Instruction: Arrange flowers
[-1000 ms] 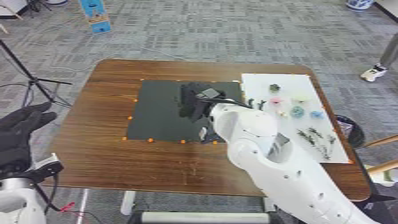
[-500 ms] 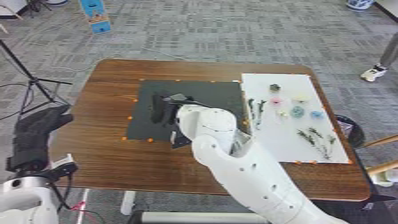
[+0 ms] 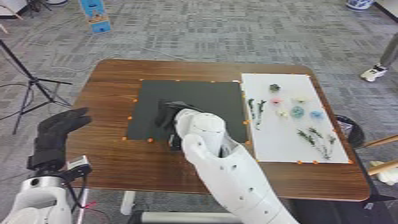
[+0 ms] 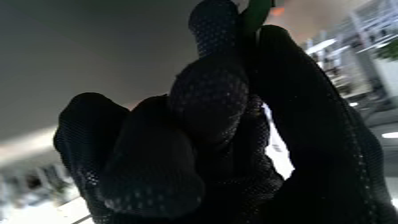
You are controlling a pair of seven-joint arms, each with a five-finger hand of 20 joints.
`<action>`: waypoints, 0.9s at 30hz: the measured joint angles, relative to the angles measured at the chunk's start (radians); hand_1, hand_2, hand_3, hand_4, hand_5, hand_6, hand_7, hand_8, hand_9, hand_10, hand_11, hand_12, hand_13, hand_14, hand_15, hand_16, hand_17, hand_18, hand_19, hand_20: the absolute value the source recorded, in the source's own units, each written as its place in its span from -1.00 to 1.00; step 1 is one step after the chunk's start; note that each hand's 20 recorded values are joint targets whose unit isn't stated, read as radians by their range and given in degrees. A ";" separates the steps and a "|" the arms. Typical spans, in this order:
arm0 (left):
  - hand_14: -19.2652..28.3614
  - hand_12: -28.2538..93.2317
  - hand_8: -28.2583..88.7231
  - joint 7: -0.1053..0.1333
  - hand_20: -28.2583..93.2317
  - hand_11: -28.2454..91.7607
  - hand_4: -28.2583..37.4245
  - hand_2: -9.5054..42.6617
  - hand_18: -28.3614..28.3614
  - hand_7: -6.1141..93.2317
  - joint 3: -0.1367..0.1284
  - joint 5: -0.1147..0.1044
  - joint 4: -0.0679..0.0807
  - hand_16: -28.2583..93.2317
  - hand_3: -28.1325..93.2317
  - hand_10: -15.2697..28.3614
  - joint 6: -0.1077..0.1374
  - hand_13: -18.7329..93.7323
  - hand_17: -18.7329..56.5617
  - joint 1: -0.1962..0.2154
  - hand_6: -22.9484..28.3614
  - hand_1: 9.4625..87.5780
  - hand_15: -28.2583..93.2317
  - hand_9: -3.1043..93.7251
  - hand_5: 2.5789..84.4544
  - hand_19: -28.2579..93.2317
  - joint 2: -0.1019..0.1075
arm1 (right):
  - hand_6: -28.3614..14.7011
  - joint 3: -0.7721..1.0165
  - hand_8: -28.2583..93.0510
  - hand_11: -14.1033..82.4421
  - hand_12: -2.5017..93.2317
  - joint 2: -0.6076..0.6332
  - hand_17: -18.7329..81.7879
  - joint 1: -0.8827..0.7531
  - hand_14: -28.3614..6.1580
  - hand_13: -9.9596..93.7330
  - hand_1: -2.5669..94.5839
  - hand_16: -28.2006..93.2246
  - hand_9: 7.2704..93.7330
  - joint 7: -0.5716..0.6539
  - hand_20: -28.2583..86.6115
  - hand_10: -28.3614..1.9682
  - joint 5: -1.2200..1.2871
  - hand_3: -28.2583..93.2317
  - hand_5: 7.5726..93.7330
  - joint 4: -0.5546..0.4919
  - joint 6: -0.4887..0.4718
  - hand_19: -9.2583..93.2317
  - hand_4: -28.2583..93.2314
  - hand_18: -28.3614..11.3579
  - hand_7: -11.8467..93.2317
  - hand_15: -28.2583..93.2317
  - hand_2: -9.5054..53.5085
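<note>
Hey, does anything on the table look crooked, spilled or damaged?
No, nothing stands out. The flower heads and sprigs lie spread on the white sheet, the black sheet looks flat, and the right hand pinches a green piece.

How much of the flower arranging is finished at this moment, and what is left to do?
Done: I can make out no flower placed on the black sheet, though the right hand hides part of it. In hand: that hand pinches a green piece, perhaps a leaf or stem. Left: pink flower, blue flower and others lie on the white sheet.
</note>
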 measured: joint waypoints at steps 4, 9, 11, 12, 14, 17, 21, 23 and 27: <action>0.43 -0.26 -0.65 -0.001 -0.26 -0.16 -0.93 -0.17 0.27 -0.47 0.032 0.015 0.021 -0.55 0.62 0.33 -0.005 0.14 -0.21 -0.036 -0.05 -0.49 -0.29 0.25 0.23 -0.41 -0.007 | 0.26 0.059 -0.19 0.31 -0.42 -0.034 0.65 -0.008 0.34 1.00 0.05 -0.03 1.00 0.030 0.78 0.22 0.028 0.48 0.84 0.057 0.004 1.00 -0.62 -0.70 -0.24 0.58 -0.70; 0.41 -0.27 -0.66 -0.016 -0.26 -0.15 -0.93 -0.17 0.27 -0.46 0.031 0.072 0.053 -0.56 0.63 0.30 -0.005 0.13 -0.21 -0.053 -0.06 -0.50 -0.29 0.23 0.23 -0.41 0.000 | 0.26 0.057 -0.20 0.30 -0.42 -0.034 0.64 -0.012 0.33 1.00 0.05 -0.02 1.00 0.063 0.77 0.22 0.045 0.48 0.85 0.066 0.040 1.00 -0.65 -0.71 -0.26 0.56 -0.68; 0.41 -0.27 -0.66 -0.018 -0.26 -0.15 -0.94 -0.17 0.27 -0.46 0.029 0.076 0.058 -0.55 0.63 0.30 -0.006 0.13 -0.21 -0.053 -0.07 -0.49 -0.29 0.23 0.23 -0.42 0.004 | 0.26 0.054 -0.22 0.30 -0.42 -0.034 0.64 -0.012 0.33 1.00 0.05 -0.02 1.00 0.086 0.77 0.21 0.084 0.47 0.85 0.066 0.066 1.00 -0.65 -0.70 -0.28 0.56 -0.67; 0.41 -0.27 -0.66 -0.019 -0.26 -0.15 -0.94 -0.17 0.27 -0.45 0.029 0.069 0.062 -0.56 0.63 0.30 -0.006 0.13 -0.21 -0.053 -0.06 -0.49 -0.29 0.24 0.23 -0.42 0.008 | 0.26 0.050 -0.23 0.30 -0.42 -0.033 0.64 -0.012 0.33 1.00 0.05 -0.01 1.00 0.100 0.76 0.21 0.115 0.47 0.86 0.066 0.084 1.00 -0.66 -0.71 -0.28 0.56 -0.66; 0.41 -0.27 -0.67 -0.019 -0.26 -0.15 -0.96 -0.16 0.27 -0.46 0.029 0.048 0.069 -0.55 0.63 0.31 -0.005 0.13 -0.21 -0.054 -0.06 -0.50 -0.29 0.24 0.24 -0.42 0.013 | 0.26 0.045 -0.24 0.30 -0.42 -0.033 0.64 -0.011 0.32 1.00 0.05 -0.01 1.00 0.115 0.76 0.21 0.156 0.47 0.86 0.066 0.101 1.00 -0.66 -0.70 -0.28 0.56 -0.66; 0.41 -0.27 -0.67 -0.023 -0.26 -0.15 -0.96 -0.16 0.27 -0.46 0.029 0.027 0.084 -0.55 0.64 0.31 -0.003 0.13 -0.21 -0.054 -0.07 -0.50 -0.29 0.24 0.24 -0.42 0.021 | 0.27 0.042 -0.27 0.30 -0.42 -0.036 0.64 -0.009 0.32 1.00 0.04 -0.01 1.00 0.118 0.76 0.20 0.166 0.47 0.87 0.066 0.103 1.00 -0.66 -0.71 -0.31 0.56 -0.66; 0.41 -0.28 -0.67 -0.036 -0.25 -0.15 -0.96 -0.16 0.27 -0.46 0.029 0.025 0.104 -0.56 0.64 0.30 -0.003 0.13 -0.21 -0.055 -0.07 -0.52 -0.29 0.23 0.23 -0.42 0.028 | 0.26 0.043 -0.55 0.30 -0.43 -0.045 0.64 -0.006 0.32 1.00 -0.11 -0.01 1.00 0.119 0.75 0.20 0.159 0.50 0.90 0.067 0.105 1.00 -0.64 -0.70 -0.30 0.55 -0.65; 0.41 -0.28 -0.67 -0.040 -0.25 -0.15 -0.96 -0.16 0.27 -0.46 0.028 0.025 0.108 -0.56 0.64 0.30 -0.003 0.13 -0.21 -0.055 -0.07 -0.52 -0.29 0.22 0.23 -0.42 0.029 | 0.26 0.047 -0.58 0.29 -0.43 -0.051 0.64 -0.005 0.30 1.00 -0.14 -0.01 1.00 0.121 0.74 0.19 0.158 0.49 0.90 0.070 0.105 1.00 -0.64 -0.70 -0.30 0.54 -0.63; 0.40 -0.28 -0.67 -0.044 -0.25 -0.15 -0.95 -0.17 0.26 -0.46 0.028 0.025 0.110 -0.56 0.64 0.29 -0.003 0.12 -0.22 -0.058 -0.07 -0.53 -0.29 0.21 0.22 -0.42 0.029 | 0.26 0.054 -0.59 0.30 -0.44 -0.059 0.64 -0.004 0.29 1.00 -0.16 -0.01 1.00 0.129 0.74 0.16 0.161 0.48 0.92 0.073 0.107 1.00 -0.64 -0.71 -0.30 0.54 -0.58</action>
